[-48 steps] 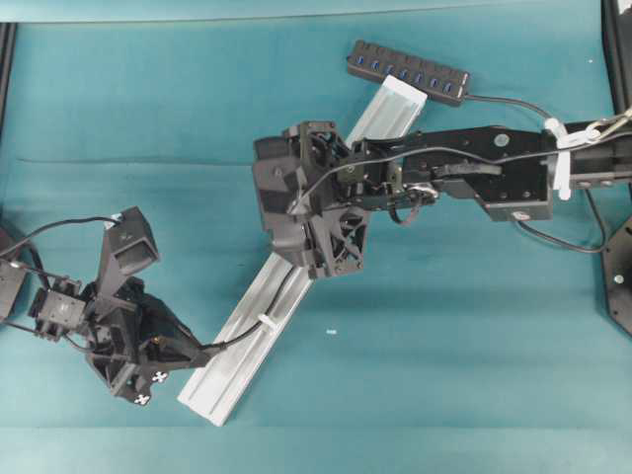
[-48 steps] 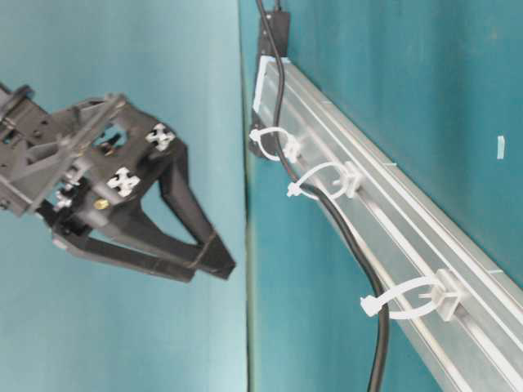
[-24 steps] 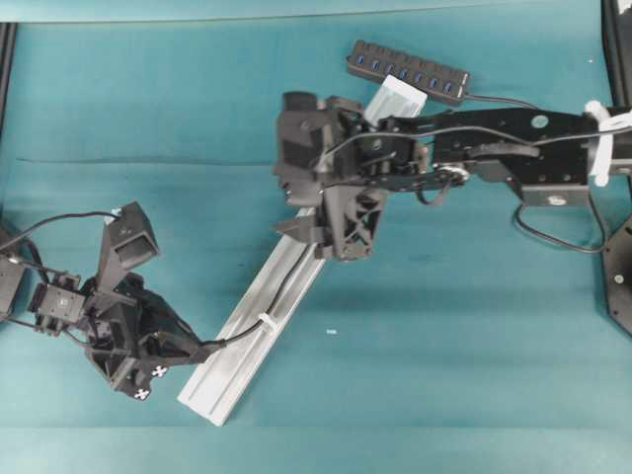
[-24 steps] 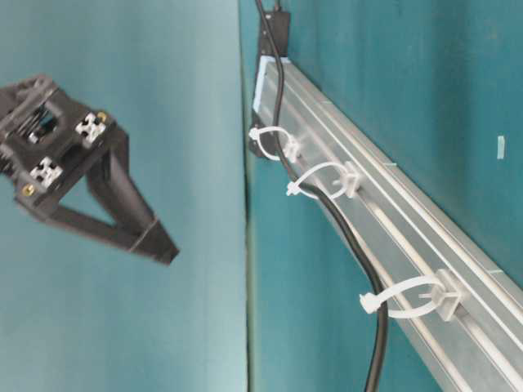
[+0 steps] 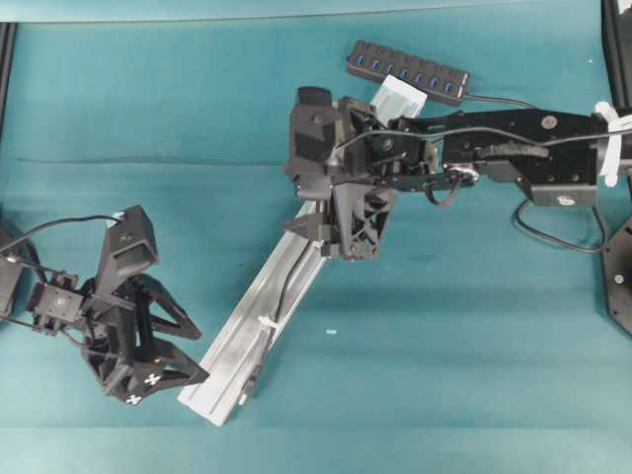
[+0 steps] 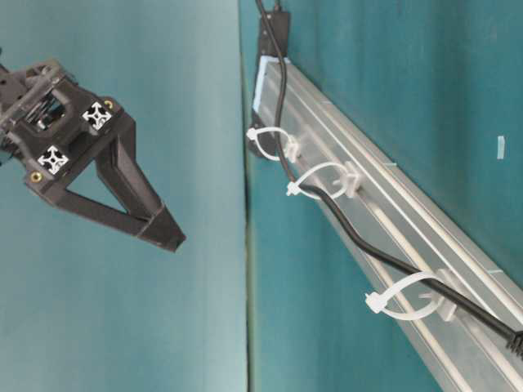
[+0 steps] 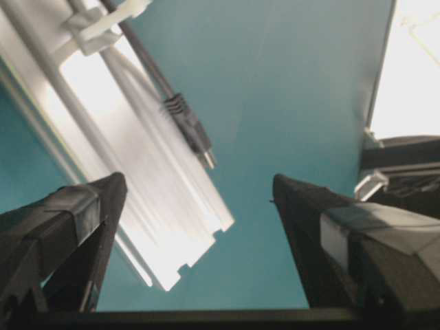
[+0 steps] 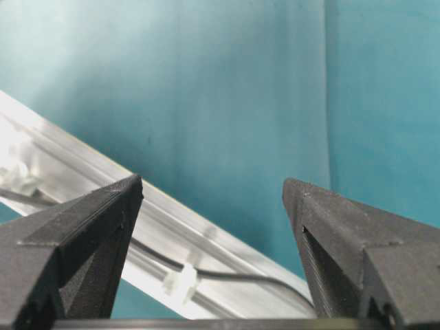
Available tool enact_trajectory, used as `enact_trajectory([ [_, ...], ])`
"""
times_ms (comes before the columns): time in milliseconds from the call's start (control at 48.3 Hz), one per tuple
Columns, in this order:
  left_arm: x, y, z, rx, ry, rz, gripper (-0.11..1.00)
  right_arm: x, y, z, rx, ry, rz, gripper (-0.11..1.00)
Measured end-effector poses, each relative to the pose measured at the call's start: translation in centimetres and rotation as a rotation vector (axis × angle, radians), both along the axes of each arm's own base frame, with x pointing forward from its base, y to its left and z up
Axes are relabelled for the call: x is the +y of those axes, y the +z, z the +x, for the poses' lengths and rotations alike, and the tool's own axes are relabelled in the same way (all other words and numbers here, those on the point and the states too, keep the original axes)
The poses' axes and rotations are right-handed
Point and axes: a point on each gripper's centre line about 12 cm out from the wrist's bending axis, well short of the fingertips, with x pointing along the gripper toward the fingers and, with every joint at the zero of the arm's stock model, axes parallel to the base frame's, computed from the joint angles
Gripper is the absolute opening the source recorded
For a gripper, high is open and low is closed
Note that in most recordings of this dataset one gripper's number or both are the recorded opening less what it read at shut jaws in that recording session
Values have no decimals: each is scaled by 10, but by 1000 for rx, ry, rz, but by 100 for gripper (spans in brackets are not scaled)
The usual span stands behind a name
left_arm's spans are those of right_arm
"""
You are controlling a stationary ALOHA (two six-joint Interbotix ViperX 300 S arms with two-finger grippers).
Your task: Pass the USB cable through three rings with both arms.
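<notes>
Left wrist: USB cable [image 7: 185, 124] beyond left end effector [image 7: 199, 199]

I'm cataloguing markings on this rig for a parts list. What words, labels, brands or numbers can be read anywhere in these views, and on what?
No readable text in any view.
The left gripper carries white cross-shaped marks, not letters.
The hub shows only blue ports; any print is too small to read.
The rail, USB cable and rings are unmarked.

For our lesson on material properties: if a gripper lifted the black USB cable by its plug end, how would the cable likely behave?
Probably floppy: the USB cable bends in curves between the white rings. Likely light, being far thinner than the silver rail. Its plug end lies loose on the rail, so it would probably slide back easily.
</notes>
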Motion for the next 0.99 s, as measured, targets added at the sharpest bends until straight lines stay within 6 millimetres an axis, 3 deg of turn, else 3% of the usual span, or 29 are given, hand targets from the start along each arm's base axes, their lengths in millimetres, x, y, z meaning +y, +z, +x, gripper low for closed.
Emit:
enact_trajectory([
  [228,21,28,-2,-111,25,56,95,1,1,-8,-2,-35,37,85],
  [455,37,60,-10,-254,-2,199,95,-2,19,-19,-50,-89,77,85],
  [787,82,96,-29,-385,133,315,95,-9,40,-40,-85,-121,85,85],
  [994,91,111,-44,-455,145,415,94,-14,57,-55,-129,-138,79,85],
])
